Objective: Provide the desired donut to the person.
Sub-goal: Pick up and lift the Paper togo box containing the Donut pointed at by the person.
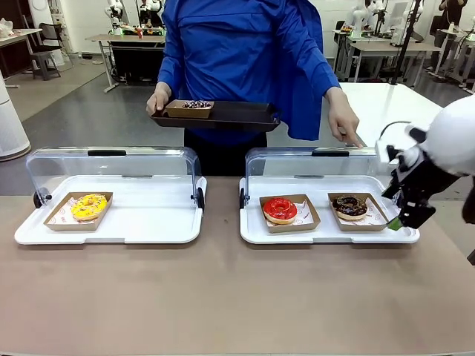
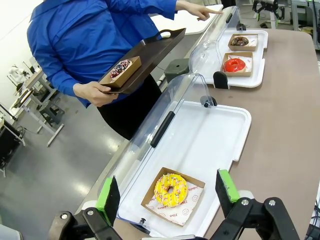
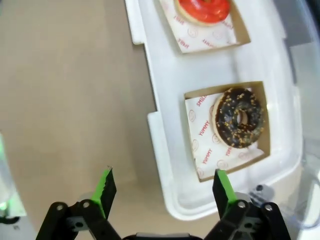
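Right gripper [image 3: 163, 175]: jaws spread wide, nothing between them, poised low over the end corner of the right white tray [image 3: 165, 145].
Chocolate donut [image 3: 239, 125]: in a brown paper box on that tray, just ahead of the right gripper, toward its right-hand finger [image 3: 220, 185] in the wrist view.
Red donut [image 3: 205, 7]: own box, same tray, farther ahead of the right gripper.
Left gripper [image 2: 167, 180]: jaws wide, empty, off to the side of the left white tray [image 2: 220, 130], tilted to look across it.
Yellow donut [image 2: 171, 190]: boxed, ahead of the left gripper, well beyond its fingertips.
Clear lids [image 1: 111, 167]: both raised, beyond the donuts.
Person [image 1: 237, 52]: across the table [image 1: 223, 297], well beyond both grippers. One hand [image 1: 158, 100] holds a black tray [image 1: 223, 115] carrying a sprinkled donut [image 1: 197, 104]. The other hand [image 1: 344, 119] reaches down to the right lid, beyond the chocolate donut.
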`<state>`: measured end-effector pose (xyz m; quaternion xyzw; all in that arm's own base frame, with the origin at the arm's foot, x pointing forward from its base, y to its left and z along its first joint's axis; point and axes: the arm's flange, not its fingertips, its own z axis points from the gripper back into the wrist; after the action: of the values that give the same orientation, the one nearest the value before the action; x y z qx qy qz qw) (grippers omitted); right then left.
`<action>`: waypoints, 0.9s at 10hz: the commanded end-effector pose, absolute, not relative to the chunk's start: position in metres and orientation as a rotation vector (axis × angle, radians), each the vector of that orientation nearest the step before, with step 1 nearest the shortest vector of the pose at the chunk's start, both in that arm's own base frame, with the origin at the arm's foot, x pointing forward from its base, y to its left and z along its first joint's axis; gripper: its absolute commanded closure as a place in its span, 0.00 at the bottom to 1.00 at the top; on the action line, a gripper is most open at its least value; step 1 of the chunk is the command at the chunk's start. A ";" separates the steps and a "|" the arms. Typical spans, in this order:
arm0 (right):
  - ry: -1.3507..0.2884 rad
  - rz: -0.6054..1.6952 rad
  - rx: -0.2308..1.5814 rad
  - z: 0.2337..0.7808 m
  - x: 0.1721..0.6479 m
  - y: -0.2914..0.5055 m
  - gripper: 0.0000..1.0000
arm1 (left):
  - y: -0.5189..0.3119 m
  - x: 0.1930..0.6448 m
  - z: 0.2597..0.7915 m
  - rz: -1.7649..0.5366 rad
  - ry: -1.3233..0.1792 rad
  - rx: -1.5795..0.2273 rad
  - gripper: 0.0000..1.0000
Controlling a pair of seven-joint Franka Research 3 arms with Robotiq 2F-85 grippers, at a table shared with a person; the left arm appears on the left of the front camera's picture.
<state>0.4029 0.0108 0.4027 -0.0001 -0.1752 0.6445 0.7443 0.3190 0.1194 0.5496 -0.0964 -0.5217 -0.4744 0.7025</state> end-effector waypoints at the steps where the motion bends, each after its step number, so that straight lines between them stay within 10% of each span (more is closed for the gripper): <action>1: -0.403 1.459 -0.068 0.374 0.409 0.012 0.00 | 0.120 0.319 0.549 -1.055 -1.169 -0.224 0.00; 9: -0.332 1.507 -0.083 0.348 0.458 -0.001 0.00 | 0.120 0.319 0.549 -1.055 -1.169 -0.224 0.00</action>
<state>0.4489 0.0028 0.3550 -0.0345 -0.1418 0.6773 0.7211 0.3190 0.1193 0.5496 -0.0967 -0.5215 -0.4745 0.7025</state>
